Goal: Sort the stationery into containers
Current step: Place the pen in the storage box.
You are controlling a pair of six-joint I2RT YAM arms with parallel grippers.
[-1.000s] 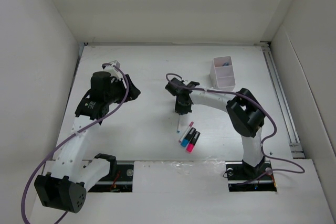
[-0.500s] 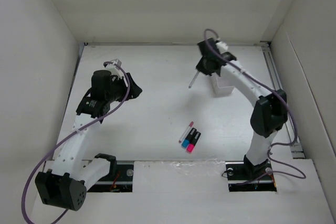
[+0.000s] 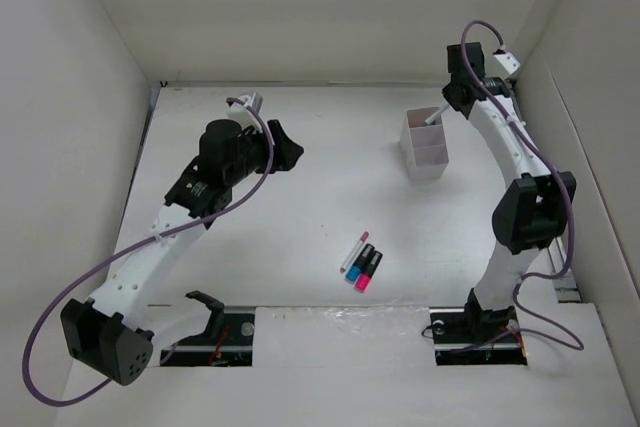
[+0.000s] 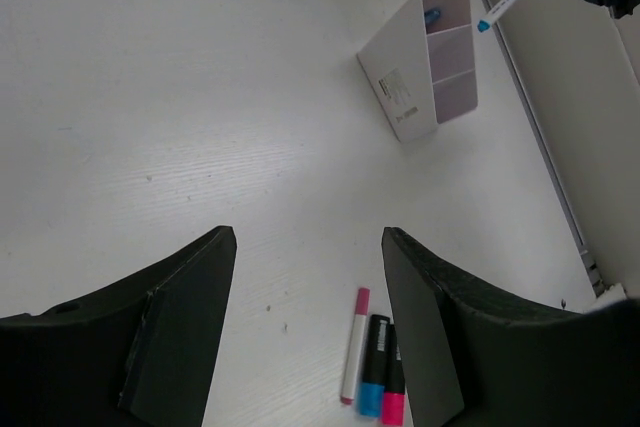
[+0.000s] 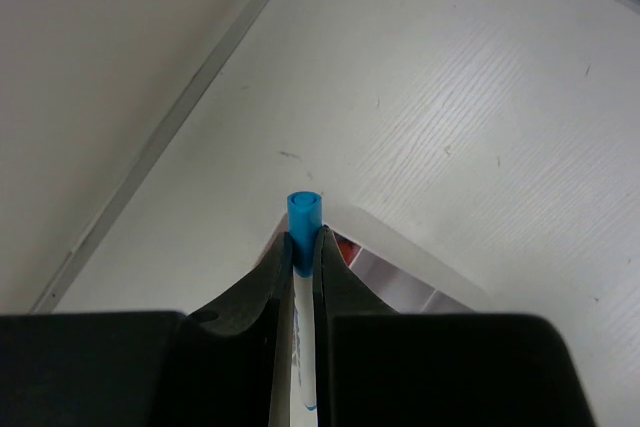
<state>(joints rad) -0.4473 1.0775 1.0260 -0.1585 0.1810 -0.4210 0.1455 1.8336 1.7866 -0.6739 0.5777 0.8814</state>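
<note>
The right tool (image 3: 457, 97) is shut narrow around a white pen (image 3: 432, 118) with a blue tip, its two dark fingers (image 5: 250, 292) pressed against the barrel from both sides in the right wrist view. The pen slants down and to the left from the tool, and its blue tip sits at or just above the rim of the far compartment of the box (image 3: 425, 147); whether the tip has entered the compartment cannot be told. The box is small, white, translucent and divided, standing upright at the far right of the white surface (image 3: 300, 217), with the right arm arched high over it. In the left wrist view a small blue piece (image 4: 431, 17) shows inside the far compartment, and a label is visible on the box's side wall. The left tool (image 4: 310, 237) is part open and holds nothing, its dark fingers (image 4: 180, 322) spread apart as it hangs above the left half of the surface, well apart from the box. Three pieces of stationery lie together near the front middle of the surface, between the two arm bases and well apart from both tools. A thin pen (image 3: 354, 252) with a pink end lies on the left of the group. Just beside it is a black blue-ended marker (image 3: 362, 265), and touching that on its right is a black pink-ended marker (image 3: 370, 271). All three lie roughly parallel, slanting up to the right in the top view.
</note>
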